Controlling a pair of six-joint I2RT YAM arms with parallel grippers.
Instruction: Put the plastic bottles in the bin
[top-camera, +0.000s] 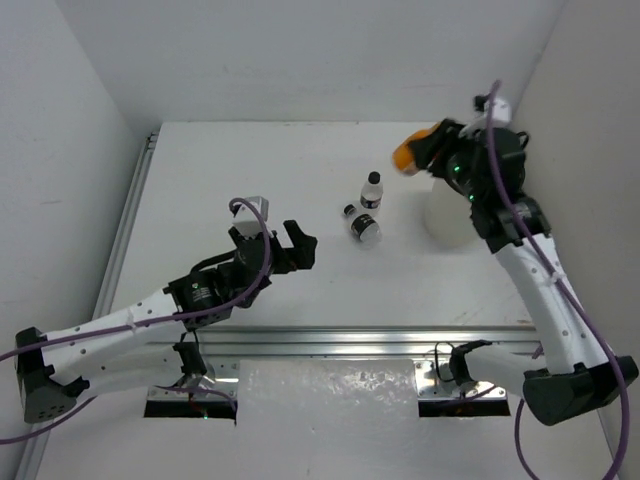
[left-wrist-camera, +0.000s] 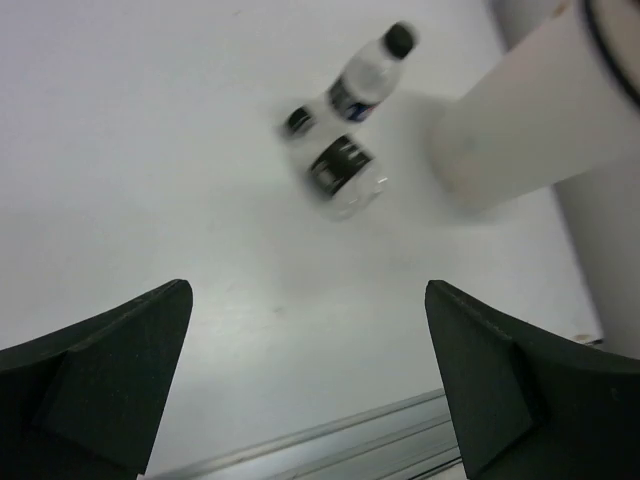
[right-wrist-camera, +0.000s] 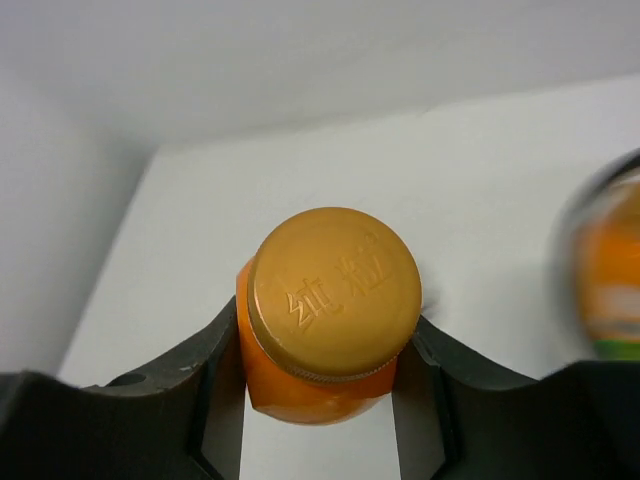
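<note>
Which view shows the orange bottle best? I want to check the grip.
Right wrist: the orange bottle is large, centred, cap toward the camera, clamped in the right gripper. Top external shows only a small orange patch of it. Left wrist does not show it.

Left arm (top-camera: 130, 320): stretched from its base at the near left corner, reaching forward and to the right; white links, with a black joint just behind the wrist.
Left gripper (top-camera: 297, 250): held well above the table and aimed at its middle, jaws spread wide with nothing between them.
Left fingers (left-wrist-camera: 110, 370): two dark wedge-shaped pads, well apart, at either side of the wrist view.
Right arm (top-camera: 545, 290): climbs from its base at the near right, bent at the elbow, wrist raised at the far right.
Right gripper (top-camera: 418, 152): turned to the left, clamped on an orange bottle (right-wrist-camera: 335, 290).
Right fingers (right-wrist-camera: 215, 370): one pressed on each side of the bottle's body, just under the cap.
</note>
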